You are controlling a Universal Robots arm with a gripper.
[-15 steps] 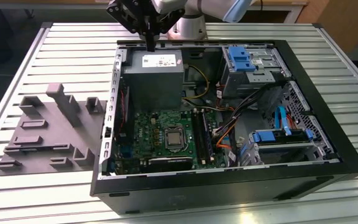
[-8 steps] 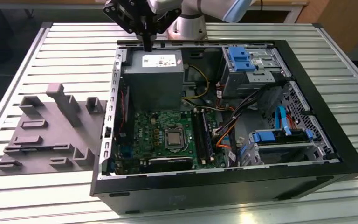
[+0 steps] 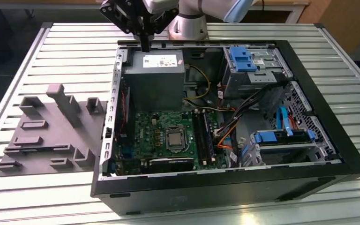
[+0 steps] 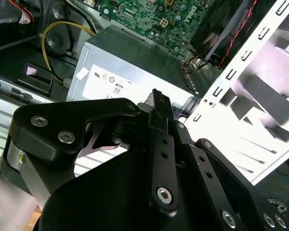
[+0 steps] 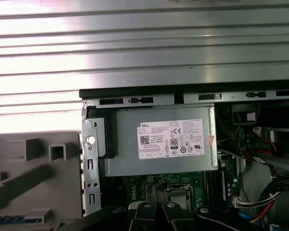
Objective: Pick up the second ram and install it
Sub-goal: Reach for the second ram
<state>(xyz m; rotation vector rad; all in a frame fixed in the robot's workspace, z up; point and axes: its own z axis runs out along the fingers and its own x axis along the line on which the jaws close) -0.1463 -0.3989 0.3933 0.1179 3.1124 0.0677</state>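
Observation:
My gripper (image 3: 146, 46) hangs over the far edge of the open computer case (image 3: 230, 183), above the grey power supply (image 3: 153, 77). Its dark fingers (image 4: 160, 110) look pressed together with nothing between them. In both wrist views the power supply (image 5: 161, 144) lies just past the gripper (image 5: 156, 209). Well away from the gripper, long dark memory slots (image 3: 203, 136) run beside the processor socket (image 3: 175, 139) on the green motherboard (image 3: 152, 129). I cannot tell the second ram apart from the slot strips.
A grey moulded fixture (image 3: 48, 136) with upright posts lies on the slatted metal table (image 3: 73, 47) at the exterior view's left. Inside the case are blue drive brackets (image 3: 243, 58), a second blue bracket (image 3: 280, 136) and loose cables (image 3: 230, 122).

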